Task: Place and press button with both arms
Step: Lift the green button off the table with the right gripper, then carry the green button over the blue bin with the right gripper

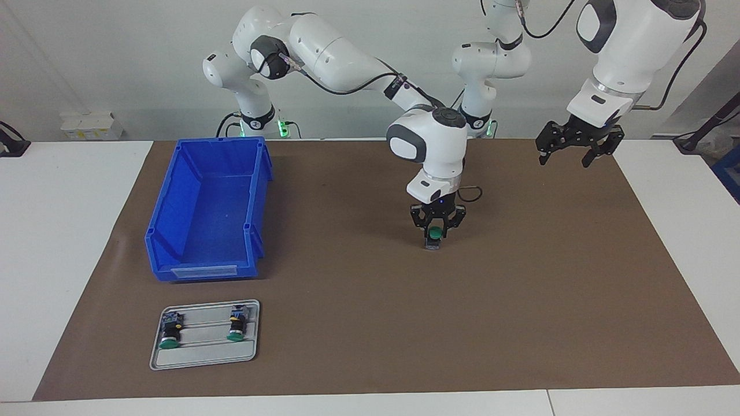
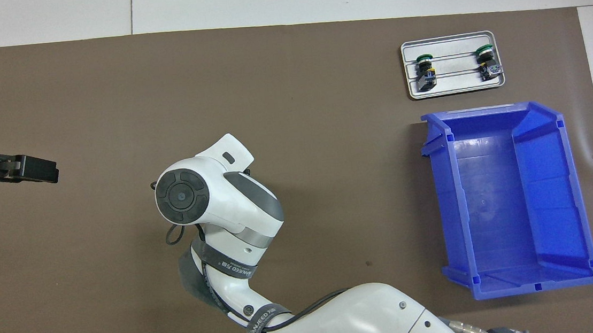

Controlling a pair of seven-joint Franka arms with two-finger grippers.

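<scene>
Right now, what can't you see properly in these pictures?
- Overhead view: the right gripper and the button it holds are hidden under the right arm's own wrist.
- Overhead view: the left gripper is partly cut off by the picture's edge.
- Facing view: whether the held button touches the mat is too small to tell.
- Both views: markings on the two buttons on the tray are too small.

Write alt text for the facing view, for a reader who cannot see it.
The right gripper holds a green-capped button at the brown mat, mid-table, while the left gripper waits open in the air. Toward the right arm's end sit a blue bin and, farther from the robots, a grey tray with two more buttons.
</scene>
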